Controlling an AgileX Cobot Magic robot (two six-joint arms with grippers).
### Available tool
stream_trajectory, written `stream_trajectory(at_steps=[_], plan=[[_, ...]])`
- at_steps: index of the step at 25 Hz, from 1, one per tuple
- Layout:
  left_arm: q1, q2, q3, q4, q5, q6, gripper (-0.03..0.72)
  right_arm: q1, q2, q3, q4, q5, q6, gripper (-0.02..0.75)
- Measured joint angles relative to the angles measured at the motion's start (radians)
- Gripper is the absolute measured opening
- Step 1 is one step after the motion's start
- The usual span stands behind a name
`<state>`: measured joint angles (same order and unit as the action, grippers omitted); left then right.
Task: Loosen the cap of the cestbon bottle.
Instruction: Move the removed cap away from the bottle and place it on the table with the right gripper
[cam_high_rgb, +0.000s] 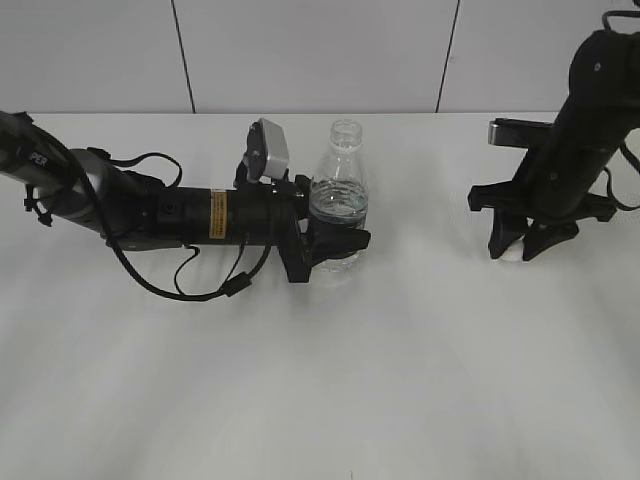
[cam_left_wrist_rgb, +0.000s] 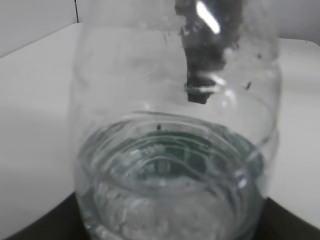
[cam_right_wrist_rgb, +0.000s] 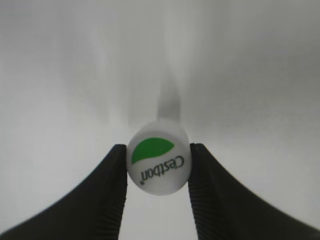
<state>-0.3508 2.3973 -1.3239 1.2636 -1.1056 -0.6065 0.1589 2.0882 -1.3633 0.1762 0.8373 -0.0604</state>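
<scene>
Left gripper: nearest the camera, clamped around the cestbon bottle's lower body.
Bottle: upright on the table, long axis vertical, open mouth up.
Right gripper: far right of the bottle, pointing down, closed on the cap.
Cap: printed top up, between both fingers.

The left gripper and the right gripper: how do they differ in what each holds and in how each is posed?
The left gripper grips the cestbon bottle around its lower body; the right gripper pinches the white cap. The left gripper reaches in level with the table; the right gripper points down at the table. Both are black and closed on something.
</scene>
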Motion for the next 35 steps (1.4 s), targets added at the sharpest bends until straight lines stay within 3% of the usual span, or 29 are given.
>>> stream_trajectory(at_steps=[14, 20, 24, 35], plan=[[0.000, 0.000, 0.000, 0.000, 0.000, 0.000, 0.408, 0.000, 0.035, 0.001, 0.000, -0.063, 0.026, 0.300], [0.000, 0.000, 0.000, 0.000, 0.000, 0.000, 0.408, 0.000, 0.035, 0.001, -0.001, -0.063, 0.028, 0.467], [0.000, 0.000, 0.000, -0.001, 0.000, 0.000, 0.408, 0.000, 0.035, 0.001, -0.001, -0.061, 0.029, 0.499], [0.000, 0.000, 0.000, -0.010, 0.065, 0.000, 0.408, 0.000, -0.008, -0.236, -0.038, 0.190, 0.029, 0.503]])
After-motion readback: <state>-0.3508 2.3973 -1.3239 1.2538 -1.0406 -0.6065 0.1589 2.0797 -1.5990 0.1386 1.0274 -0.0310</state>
